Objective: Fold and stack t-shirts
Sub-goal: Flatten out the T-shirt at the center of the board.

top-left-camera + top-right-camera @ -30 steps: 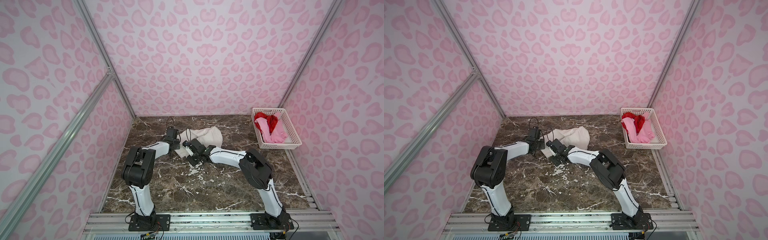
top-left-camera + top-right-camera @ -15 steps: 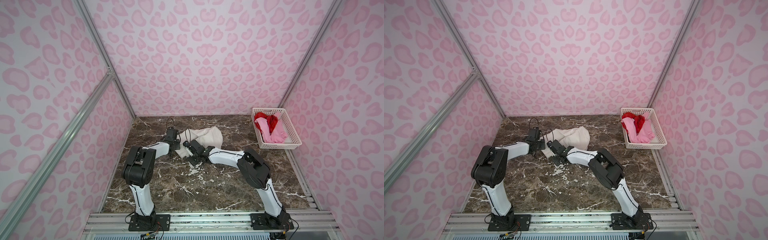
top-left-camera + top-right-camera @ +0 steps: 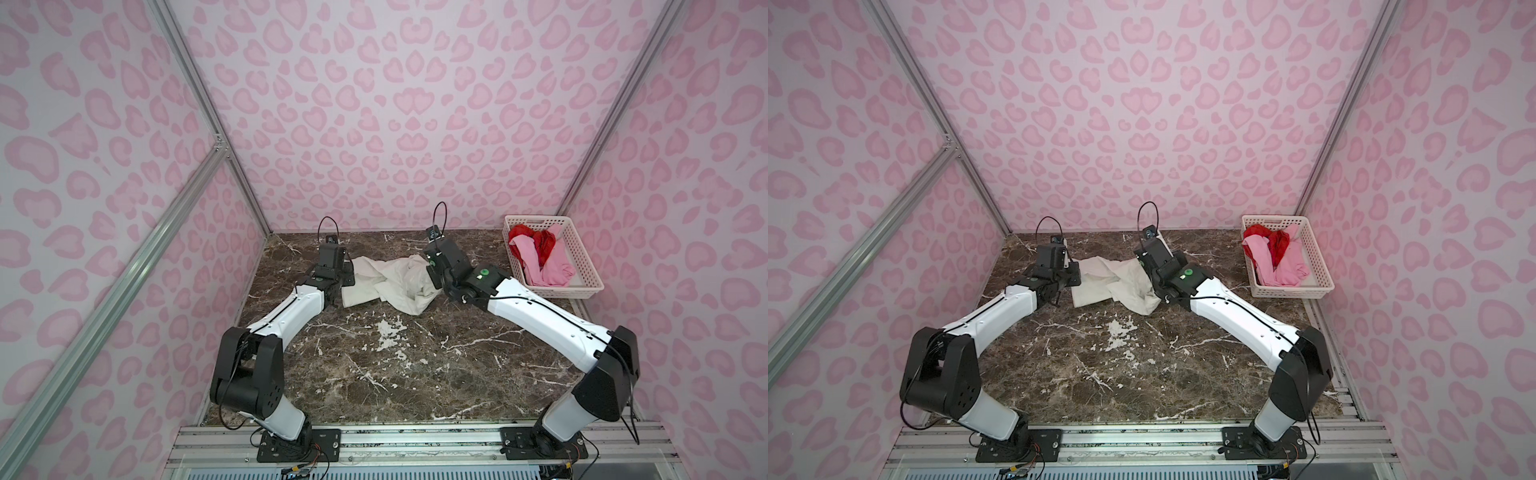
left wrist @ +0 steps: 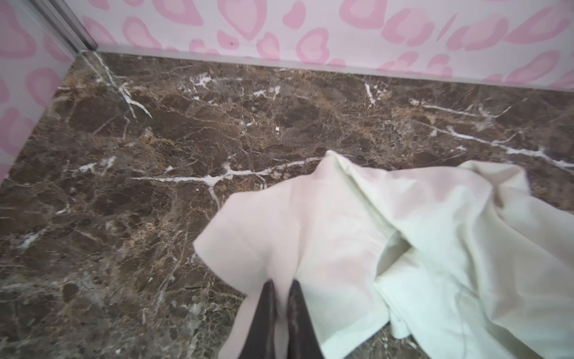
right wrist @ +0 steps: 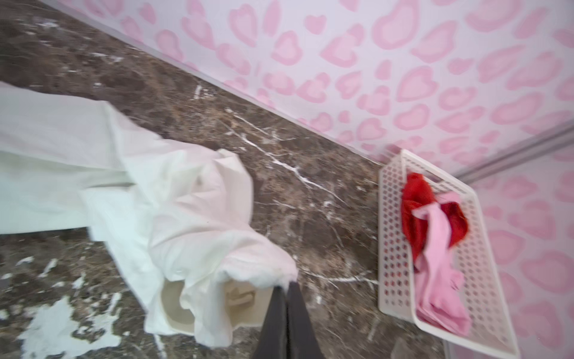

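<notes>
An off-white t-shirt (image 3: pixel 390 282) (image 3: pixel 1113 282) lies crumpled at the back of the marble table, stretched between both arms. My left gripper (image 3: pixel 348 279) (image 3: pixel 1074 277) is shut on its left edge; the wrist view shows cloth (image 4: pixel 357 223) pinched between the dark fingers of the gripper (image 4: pixel 282 284). My right gripper (image 3: pixel 430 270) (image 3: pixel 1142 266) (image 5: pixel 287 284) is shut on a bunched fold at the shirt's right end (image 5: pixel 174 211), holding it well off the table. A light pink t-shirt (image 3: pixel 548 270) (image 5: pixel 438 258) and a red t-shirt (image 3: pixel 540 245) (image 5: pixel 416 205) lie tangled in the basket.
A white perforated basket (image 3: pixel 552 293) (image 3: pixel 1291 291) (image 5: pixel 394 248) stands at the back right by the wall. Pink patterned walls close in the back and both sides. Bare marble table (image 3: pixel 395 374) spreads in front of the shirt, between the two arm bases.
My right gripper has shut on the shirt and swung from its left-centre toward the right and back, dragging cloth with it. The left gripper has stayed shut on the left edge.
</notes>
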### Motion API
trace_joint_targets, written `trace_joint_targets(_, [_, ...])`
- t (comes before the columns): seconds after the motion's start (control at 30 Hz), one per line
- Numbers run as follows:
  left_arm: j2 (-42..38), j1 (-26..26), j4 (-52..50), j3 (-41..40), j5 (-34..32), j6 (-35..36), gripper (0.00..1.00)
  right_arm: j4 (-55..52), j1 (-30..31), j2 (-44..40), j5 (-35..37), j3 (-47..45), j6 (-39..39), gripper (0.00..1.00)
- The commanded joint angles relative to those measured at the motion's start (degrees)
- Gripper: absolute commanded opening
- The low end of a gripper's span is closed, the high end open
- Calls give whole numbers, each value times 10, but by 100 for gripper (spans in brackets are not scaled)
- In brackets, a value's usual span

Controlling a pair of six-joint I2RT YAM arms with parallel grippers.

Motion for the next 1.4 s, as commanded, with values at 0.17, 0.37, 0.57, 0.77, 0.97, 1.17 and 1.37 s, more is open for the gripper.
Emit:
trace_joint_targets(0.17, [-139,1,-98,11,-54,14,7,-90,1,-130,121,-25,42,0])
trace_joint_targets(0.37, [-265,1,-154,2,-103,5,9,-124,0,-214,137,-17,56,0])
trace_joint_targets(0.57, [-348,1,-219,36,-133,7,10,-172,-1,-250,115,19,58,0])
trace_joint_targets(0.77, [-390,1,-288,104,-112,11,12,-208,4,-273,56,61,57,0])
trace_joint_targets(0.97, [-408,1,-270,20,-105,-1,13,-107,-1,-287,-2,0,22,0])
trace_joint_targets(1.17, [-412,1,-170,-128,-81,-40,7,24,-62,-243,-80,-133,9,0])
trace_joint_targets(1.37, [-354,1,-126,-167,-91,-49,8,130,-126,-173,-134,-209,5,0])
